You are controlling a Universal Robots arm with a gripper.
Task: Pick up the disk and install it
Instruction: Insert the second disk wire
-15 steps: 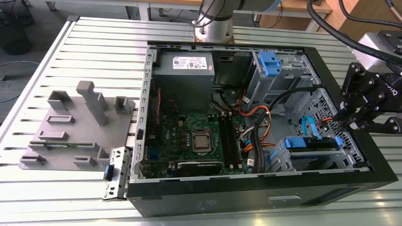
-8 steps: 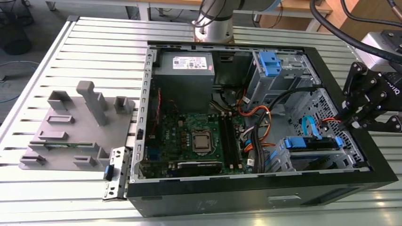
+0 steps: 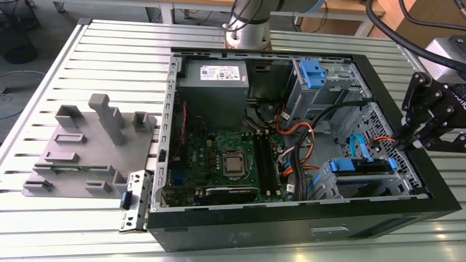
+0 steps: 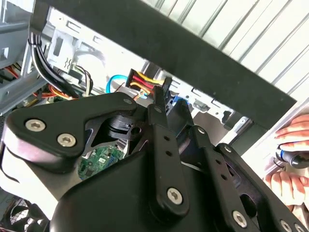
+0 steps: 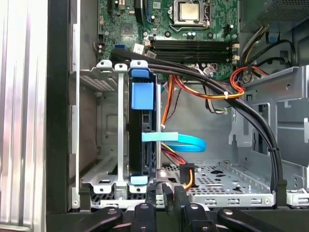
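Observation:
The disk (image 3: 362, 166) sits in the drive cage (image 3: 342, 185) at the exterior view's right of the open computer case (image 3: 291, 229). Its blue bracket faces up. In the first wrist view the disk (image 5: 143, 96) stands edge-on in the metal cage (image 5: 108, 77), with a light blue cable (image 5: 186, 141) running off its side. My gripper (image 3: 416, 143) hangs over the case's right wall, a short way from the disk and not touching it. Its fingers (image 5: 166, 189) are shut on the black connector of a power cable. In the second wrist view the gripper (image 4: 161, 96) points into the case.
A bare blue clip (image 3: 311, 73) sits in the upper bay. The grey power supply box (image 3: 215, 82), motherboard (image 3: 226, 158) and bundles of cables (image 5: 227, 96) fill the case. A grey fixture plate (image 3: 80, 147) lies at the exterior view's left. A person's hands (image 4: 289, 140) rest beside the case.

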